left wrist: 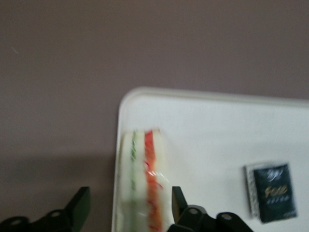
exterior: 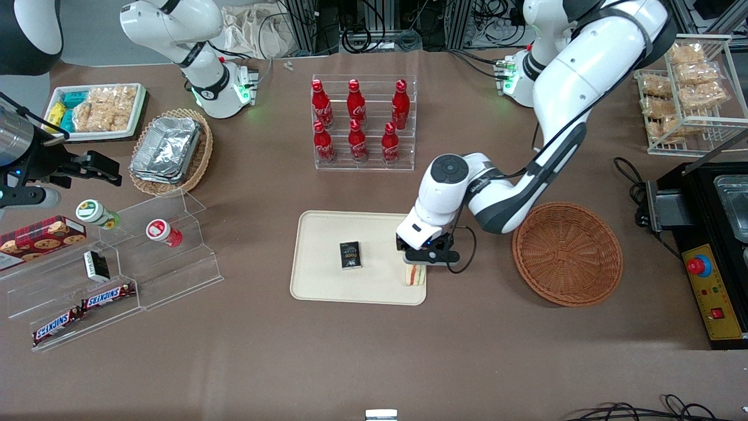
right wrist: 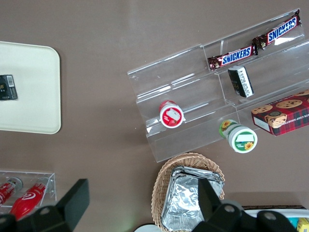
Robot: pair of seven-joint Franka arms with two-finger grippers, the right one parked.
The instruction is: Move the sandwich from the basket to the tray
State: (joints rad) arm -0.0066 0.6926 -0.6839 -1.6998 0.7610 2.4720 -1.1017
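The sandwich (exterior: 415, 273) (left wrist: 145, 183) is a white wedge with its red and green filling edge facing up. It rests on the cream tray (exterior: 327, 283) (left wrist: 207, 130), right along the rim at the tray's end toward the working arm. My gripper (exterior: 429, 258) (left wrist: 128, 195) hovers just above it, open. Its fingers straddle the sandwich. One finger (left wrist: 79, 205) stands well apart from the bread, out over the table. The other finger (left wrist: 177, 203) is close against the red side. The reddish-brown woven basket (exterior: 567, 254) sits beside the tray, toward the working arm's end, with nothing in it.
A small black packet (exterior: 350, 255) (left wrist: 272, 192) lies near the tray's middle. A clear rack of red cola bottles (exterior: 362, 123) stands farther from the front camera than the tray. A clear stepped shelf with snacks (exterior: 111, 275) lies toward the parked arm's end.
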